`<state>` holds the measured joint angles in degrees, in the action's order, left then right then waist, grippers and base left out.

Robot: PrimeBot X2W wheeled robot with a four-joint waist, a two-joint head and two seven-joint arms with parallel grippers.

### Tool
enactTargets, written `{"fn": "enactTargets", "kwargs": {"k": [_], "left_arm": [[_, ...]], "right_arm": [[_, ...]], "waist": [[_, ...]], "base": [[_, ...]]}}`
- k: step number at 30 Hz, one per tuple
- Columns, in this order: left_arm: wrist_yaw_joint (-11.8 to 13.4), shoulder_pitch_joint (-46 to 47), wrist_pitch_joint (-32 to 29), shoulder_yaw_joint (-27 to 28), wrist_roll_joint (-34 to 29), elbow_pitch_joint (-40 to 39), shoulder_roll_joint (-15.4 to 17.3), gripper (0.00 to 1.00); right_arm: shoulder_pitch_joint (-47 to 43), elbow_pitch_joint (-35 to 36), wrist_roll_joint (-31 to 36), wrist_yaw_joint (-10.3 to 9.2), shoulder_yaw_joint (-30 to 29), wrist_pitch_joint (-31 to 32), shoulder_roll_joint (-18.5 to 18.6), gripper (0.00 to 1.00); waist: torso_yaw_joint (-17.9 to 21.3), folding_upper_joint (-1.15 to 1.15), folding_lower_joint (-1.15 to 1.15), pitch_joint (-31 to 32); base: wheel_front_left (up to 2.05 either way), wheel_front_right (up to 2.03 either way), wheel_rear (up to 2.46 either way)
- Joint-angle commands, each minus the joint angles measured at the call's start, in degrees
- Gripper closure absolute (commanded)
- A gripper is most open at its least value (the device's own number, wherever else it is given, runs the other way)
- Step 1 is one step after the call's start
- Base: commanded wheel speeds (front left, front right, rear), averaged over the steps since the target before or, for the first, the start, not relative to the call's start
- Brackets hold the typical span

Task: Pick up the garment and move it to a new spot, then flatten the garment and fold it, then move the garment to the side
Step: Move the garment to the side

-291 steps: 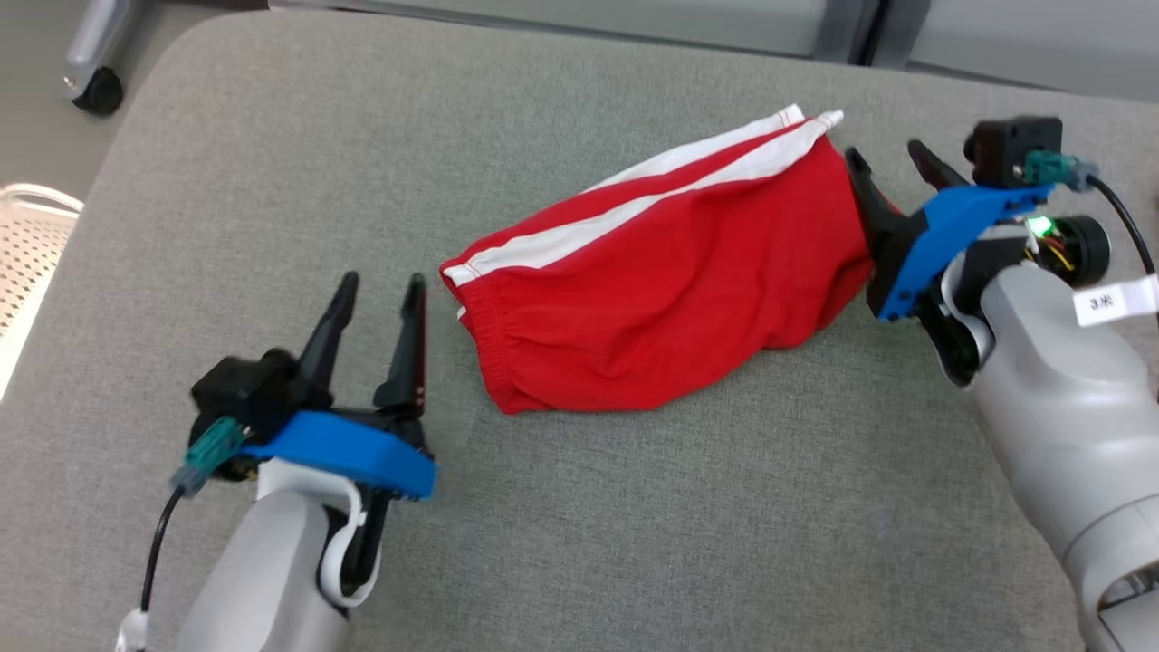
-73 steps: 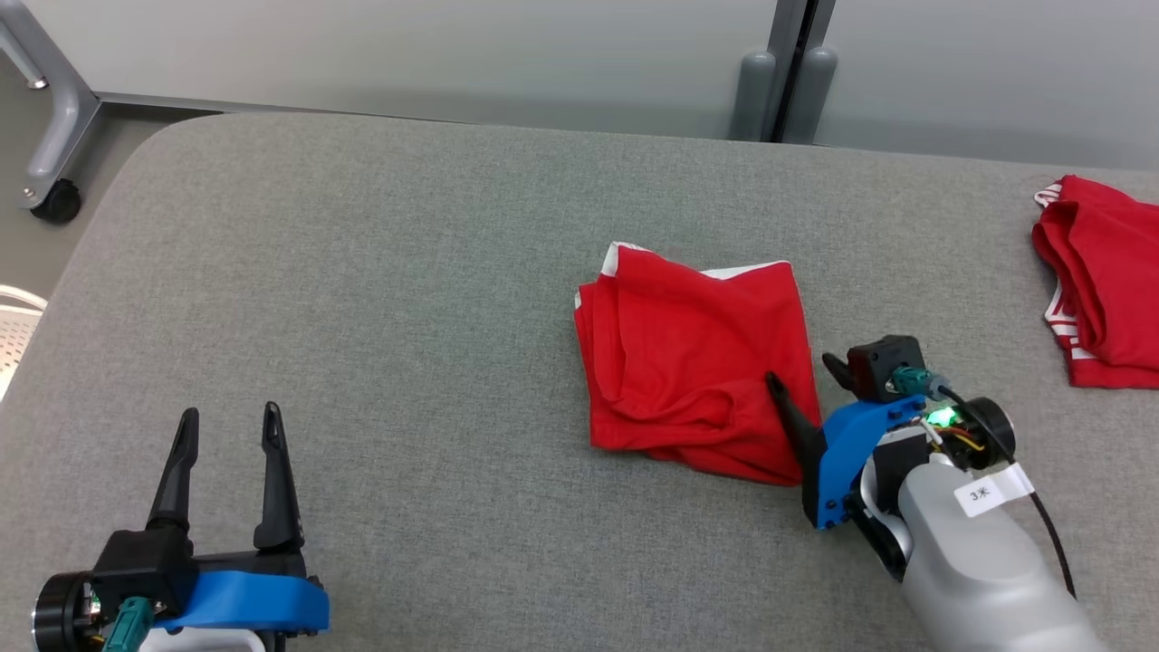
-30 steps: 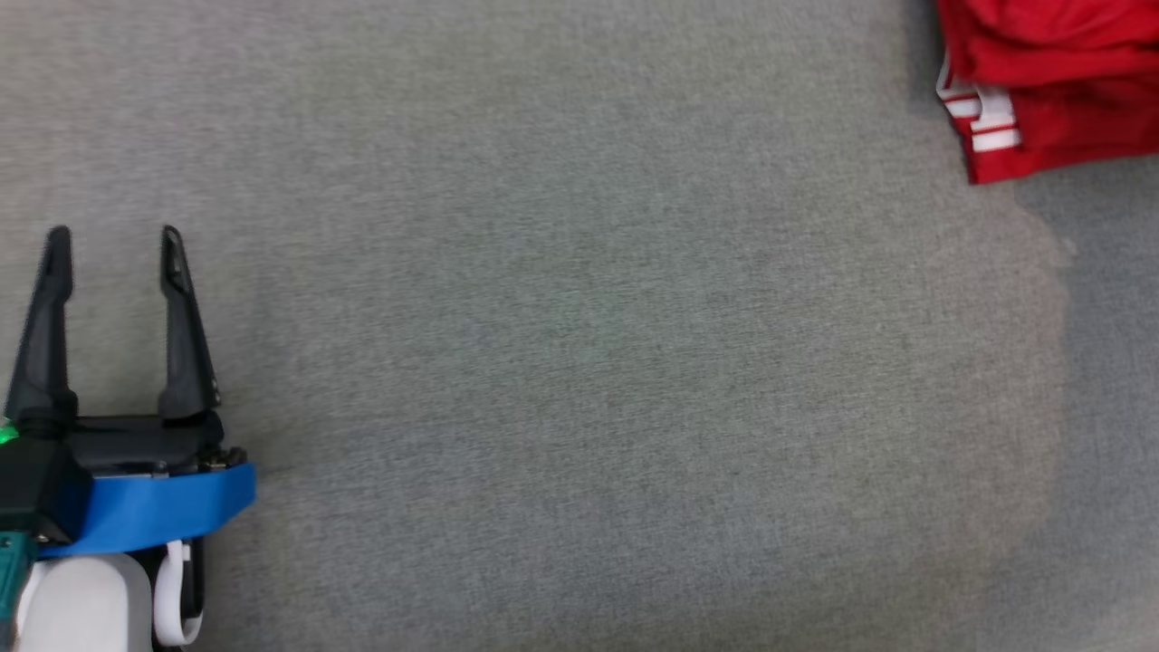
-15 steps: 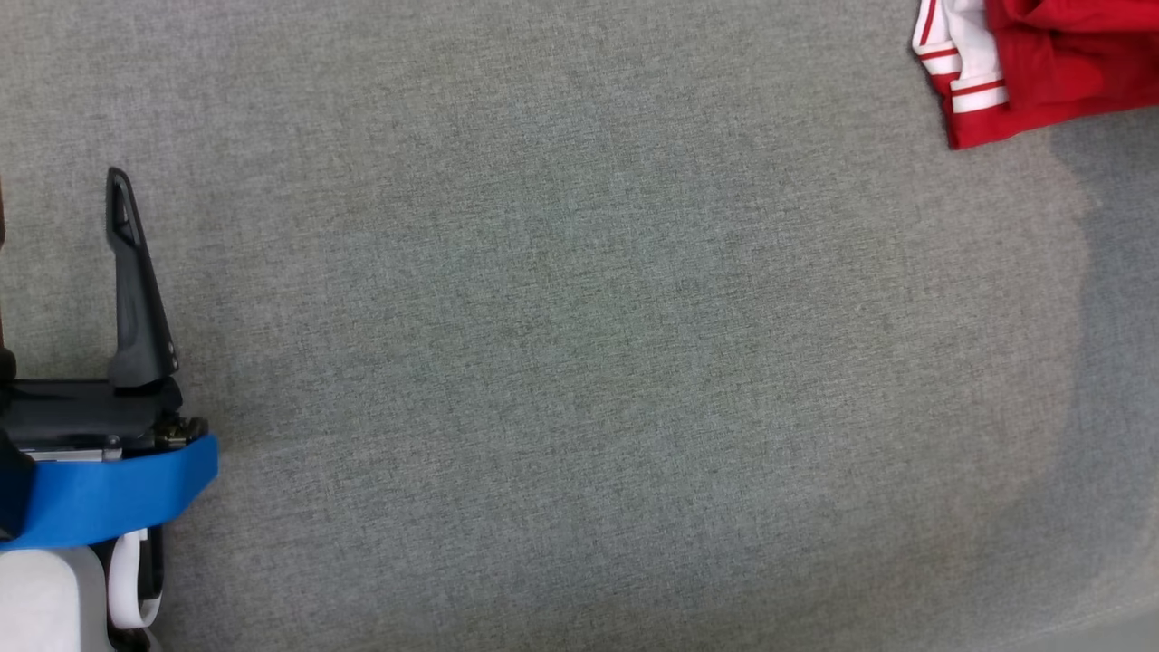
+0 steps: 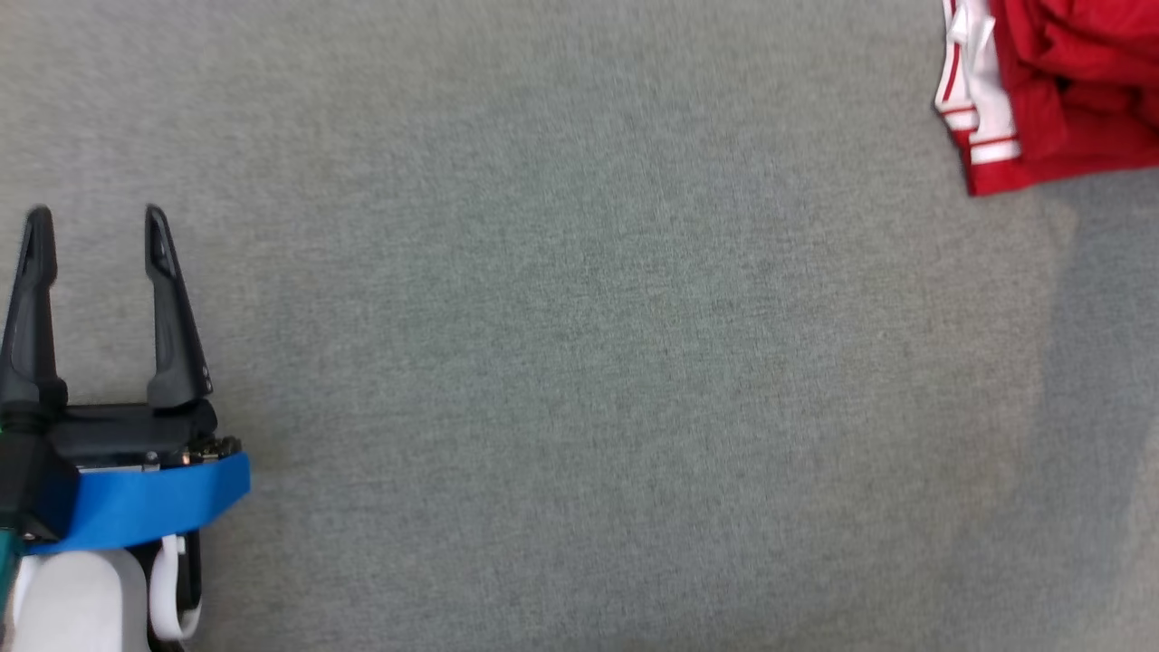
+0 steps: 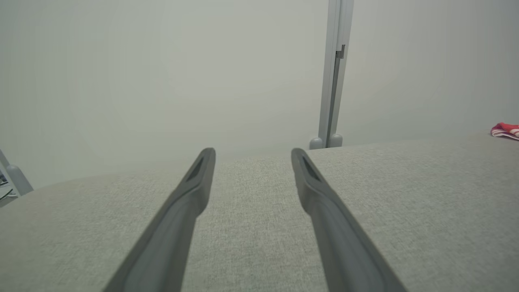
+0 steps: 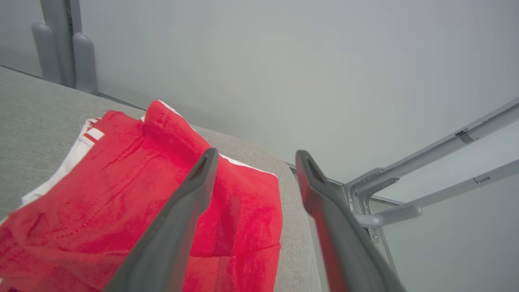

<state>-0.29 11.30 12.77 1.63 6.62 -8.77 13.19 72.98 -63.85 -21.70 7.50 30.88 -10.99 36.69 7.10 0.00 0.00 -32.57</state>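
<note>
- Head view: the left gripper (image 5: 95, 226) sits at the lower left over the grey worktop (image 5: 579, 362). Its jaws are wide and hold nothing.
- Head view: the red garment (image 5: 1059, 91) with white stripes lies in the upper right corner, cut off by the frame's edge and well apart from the left gripper. It looks like a compact folded bundle, not a spread piece. The middle of the worktop is bare.
- Left wrist view: the left gripper (image 6: 252, 156) points across the worktop toward the pale wall and a grey post (image 6: 334, 81). The jaws are wide and empty. A sliver of the garment (image 6: 505, 130) shows at the far right edge.
- Right wrist view: the right gripper (image 7: 257, 156) hangs over the garment (image 7: 121, 194), which lies at the lower left near the worktop's far edge. The jaws stand wide with no cloth between them, so the garment is not gripped.
- Judgement: the moving, flattening and folding look done, and the garment seems set at the side. Whether the bundle is one piece or lies on another, I cannot tell. What seems left is drawing the right arm clear.
</note>
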Motion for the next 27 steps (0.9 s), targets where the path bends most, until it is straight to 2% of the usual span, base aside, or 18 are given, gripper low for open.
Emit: {"fn": "enactTargets", "kwargs": {"k": [1, 6, 16, 17, 27], "left_arm": [[0.44, -1.21, 0.54, 0.5, 0.48, 0.99, -0.19, 0.0], [1.15, -4.6, 1.41, 1.06, 1.24, 3.39, -1.0, 0.0], [1.47, -12.08, 1.82, 1.46, 2.43, 6.79, -1.79, 0.0], [1.47, -12.08, 1.82, 1.46, 2.43, 6.79, -1.79, 0.0], [1.22, -14.95, 1.19, -0.45, 2.97, 10.32, -2.84, 0.0]], "right_arm": [[-1.7, 0.56, 0.4, -0.01, -0.58, -1.86, -1.66, 0.0], [-6.95, 6.02, 0.36, -0.01, -3.29, -4.18, -5.91, 0.0], [-30.12, 30.75, 4.07, -0.01, -14.76, -4.21, -14.53, 0.0], [-30.12, 30.75, 4.07, -0.01, -14.76, -4.21, -14.53, 0.0], [-53.93, 42.62, 8.39, -0.01, -24.75, -4.2, -22.92, 0.0]], "waist": [[0.37, 0.0, 0.0, 2.46], [-0.44, 0.0, 0.0, 8.96], [-3.5, 0.0, 0.0, 20.56], [-3.5, 0.0, 0.0, 20.56], [-6.67, 0.0, 0.0, 27.27]], "base": [[0.0, 0.0, 0.0], [0.0, 0.0, 0.0], [0.0, 0.0, 0.0], [0.0, 0.0, 0.0], [0.0, 0.0, 0.0]]}}
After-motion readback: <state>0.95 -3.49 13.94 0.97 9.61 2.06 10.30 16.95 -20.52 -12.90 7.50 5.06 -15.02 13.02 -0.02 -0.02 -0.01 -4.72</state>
